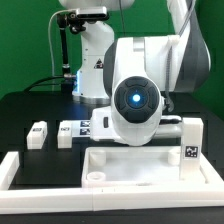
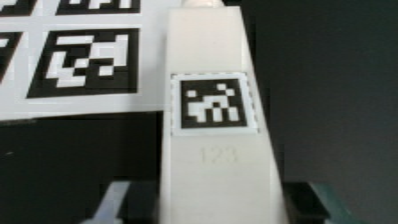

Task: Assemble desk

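Desk panel (image 1: 130, 165) sits at six o'clock in the exterior view, rimmed and with one leg in it that I can see, a post (image 1: 190, 140) standing upright in the corner at four o'clock. The arm's bulk hides the action there, so over to the wrist view. The gripper (image 2: 217, 202) is pinching a leg post (image 2: 214, 110) lying on the black bench (image 2: 347, 100), dark fingers (image 2: 121, 200) tight against both flanks. The marker board (image 2: 71, 50) is just beside it.

The danger, as I read it, is the hold looks near one end. Lift like that and the long free end could sag or swivel in the jaws. It could also clip the marker board, and a skewed post would likely jam at a corner hole.
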